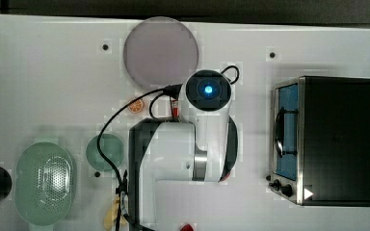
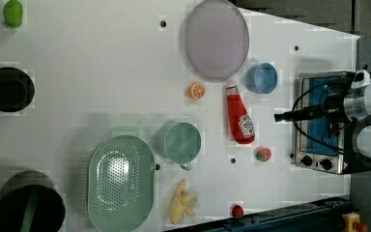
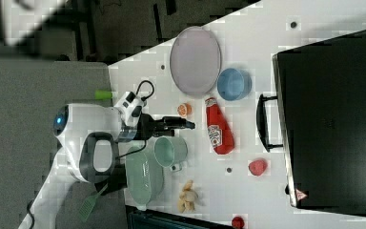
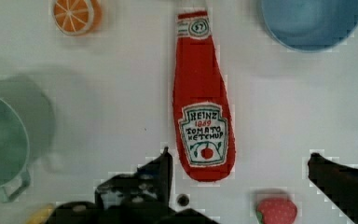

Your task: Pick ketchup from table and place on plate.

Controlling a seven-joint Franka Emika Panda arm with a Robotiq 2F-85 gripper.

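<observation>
Red ketchup (image 2: 239,115) lay flat on the white table (image 2: 101,87), cap end toward the plate (image 2: 216,38), label side up. In the left view the cap sat just below the plate's rim, w/ the orange slice (image 2: 196,91) to the left view's left of it and the blue bowl (image 2: 262,78) to the left view's right. Strawberry toy (image 2: 263,154) lay near the bottle's base, apart from it. Green cup (image 2: 182,142) stood near the bottle on the left view's left, not touching.

Gripper (image 4: 237,163) hung above the bottle's base end, fingers spread wide: in the wrist view one dark finger (image 4: 163,168) showed beside the label and the other well off on the far side, nothing between them but table, the strawberry toy and the bottle's bottom edge. No contact w/ the bottle visible.

Plate was pale lilac-grey, bare, at the table's far edge in the right view (image 3: 195,59). Toaster oven (image 1: 335,139) stood at the top view's right; colander (image 2: 121,181) and banana (image 2: 183,205) lay lower in the left view.
</observation>
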